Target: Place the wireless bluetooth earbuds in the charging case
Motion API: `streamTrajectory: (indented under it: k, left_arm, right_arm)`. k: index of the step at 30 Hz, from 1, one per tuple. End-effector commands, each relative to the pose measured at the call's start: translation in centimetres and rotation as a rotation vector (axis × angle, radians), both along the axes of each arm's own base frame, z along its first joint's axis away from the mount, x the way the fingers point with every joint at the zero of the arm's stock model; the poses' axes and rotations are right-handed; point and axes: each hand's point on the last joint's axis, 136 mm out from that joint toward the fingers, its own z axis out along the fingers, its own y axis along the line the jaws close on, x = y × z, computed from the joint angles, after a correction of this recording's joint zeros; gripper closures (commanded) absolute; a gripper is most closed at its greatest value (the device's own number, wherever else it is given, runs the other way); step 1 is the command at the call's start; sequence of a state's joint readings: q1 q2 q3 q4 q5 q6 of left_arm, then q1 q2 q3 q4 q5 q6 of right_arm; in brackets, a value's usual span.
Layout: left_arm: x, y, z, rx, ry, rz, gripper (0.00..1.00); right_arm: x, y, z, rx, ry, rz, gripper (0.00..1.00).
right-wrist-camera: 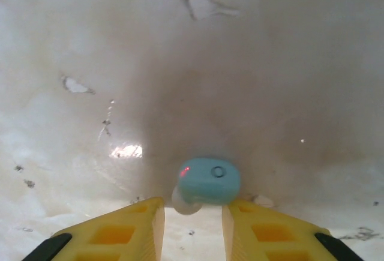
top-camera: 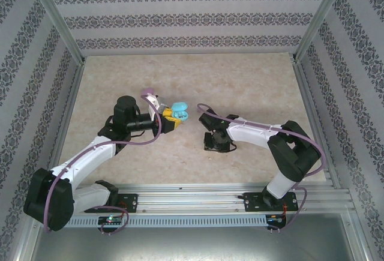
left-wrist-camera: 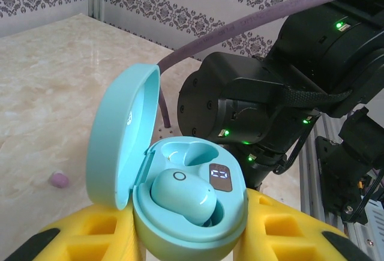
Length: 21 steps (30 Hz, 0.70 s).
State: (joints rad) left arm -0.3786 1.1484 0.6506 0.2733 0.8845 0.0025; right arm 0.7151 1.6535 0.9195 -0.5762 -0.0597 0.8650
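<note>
My left gripper (top-camera: 174, 117) is shut on the light blue charging case (left-wrist-camera: 192, 228), held up with its lid (left-wrist-camera: 120, 147) open. One light blue earbud (left-wrist-camera: 183, 198) sits in the near socket, and the far socket (left-wrist-camera: 192, 156) is empty. A second light blue earbud (right-wrist-camera: 207, 182) lies on the table just beyond the tips of my right gripper (right-wrist-camera: 192, 213). That gripper points down at the table, jaws a little apart with nothing between them. A pink-purple earbud (left-wrist-camera: 58, 180) lies on the table to the left of the case.
The right arm's black wrist (left-wrist-camera: 264, 105) hangs close behind the held case. Patterned walls (top-camera: 180, 15) and metal posts enclose the marble tabletop (top-camera: 240, 81). The aluminium rail (top-camera: 198, 198) runs along the near edge.
</note>
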Motion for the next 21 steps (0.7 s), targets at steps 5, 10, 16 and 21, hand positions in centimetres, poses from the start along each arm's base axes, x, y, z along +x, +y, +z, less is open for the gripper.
streamTrajectory:
  k: [5,10,16,21]
  left_arm:
    - [-0.4,0.1,0.2,0.018,-0.034,-0.004,0.80]
    - [-0.6,0.3,0.2,0.031,-0.036,0.001,0.81]
    - [-0.6,0.4,0.2,0.038,-0.041,0.005,0.81]
    - [-0.7,0.5,0.2,0.045,-0.040,0.004,0.81]
  right_arm:
    - [0.9,-1.0,0.4,-0.051,-0.012,0.013,0.69]
    - [1.4,-0.4,0.8,-0.047,-0.015,0.033,0.66]
    - [2.1,0.3,1.1,-0.042,-0.019,0.062,0.63]
    - [2.2,0.1,1.3,-0.078,0.001,0.080,0.62]
